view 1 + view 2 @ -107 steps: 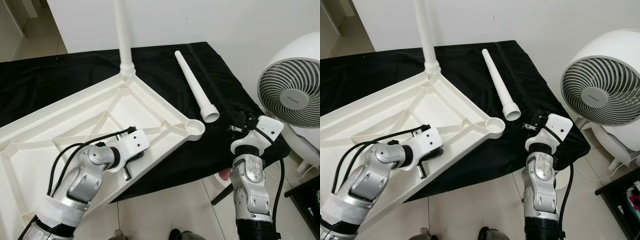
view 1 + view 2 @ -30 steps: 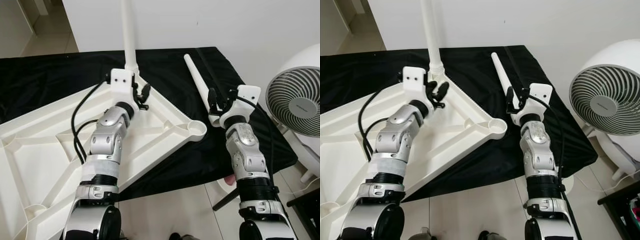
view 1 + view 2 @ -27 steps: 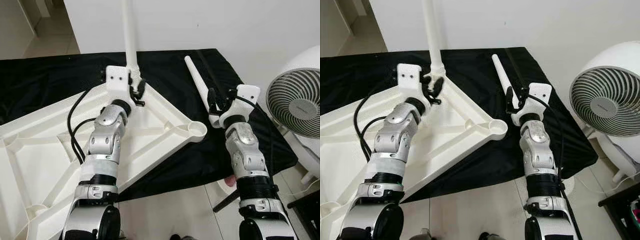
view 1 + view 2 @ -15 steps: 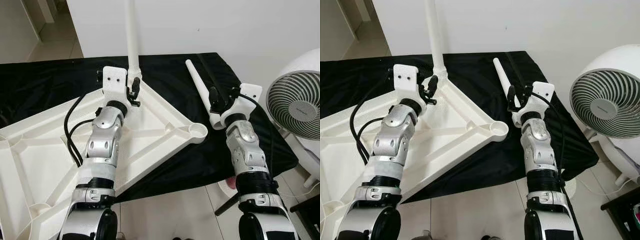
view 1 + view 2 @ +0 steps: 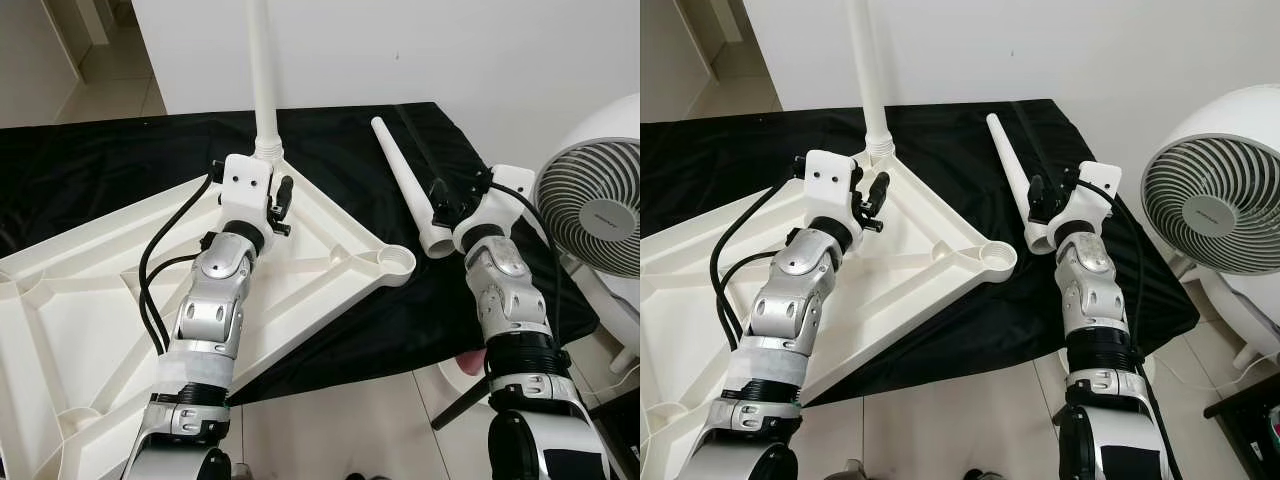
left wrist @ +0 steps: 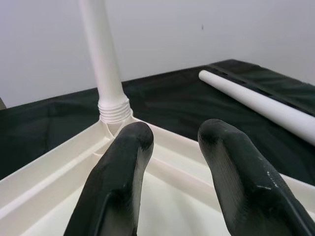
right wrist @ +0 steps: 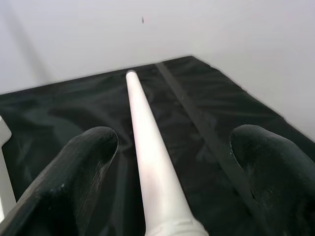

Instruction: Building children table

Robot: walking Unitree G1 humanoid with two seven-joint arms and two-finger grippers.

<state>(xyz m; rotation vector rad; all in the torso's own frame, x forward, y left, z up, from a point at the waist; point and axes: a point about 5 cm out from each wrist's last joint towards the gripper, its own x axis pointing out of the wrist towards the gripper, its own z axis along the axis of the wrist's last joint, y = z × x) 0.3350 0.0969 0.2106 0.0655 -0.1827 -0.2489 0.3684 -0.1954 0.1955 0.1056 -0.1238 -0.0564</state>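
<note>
Left gripper [image 6: 170, 142] up over the overturned white tabletop [image 5: 90, 300], fingers [image 6: 123, 162] parted with nothing between them, aimed at the corner where the upright leg [image 5: 263, 75] stands screwed into its socket; clear of the leg, just short of it. Right gripper [image 7: 172, 162] spread wide, above the loose leg [image 5: 405, 180], near the wide threaded end; not yet down around it. Loose leg lying on the black cloth [image 5: 120, 160], narrow tip toward the wall, open end just beside the empty corner socket [image 5: 395, 264] of the tabletop. Tabletop resting ribs-up across the cloth, near side overhanging toward the floor. White fan [image 5: 590, 205] standing off to the right, just past the edge of the cloth.
</note>
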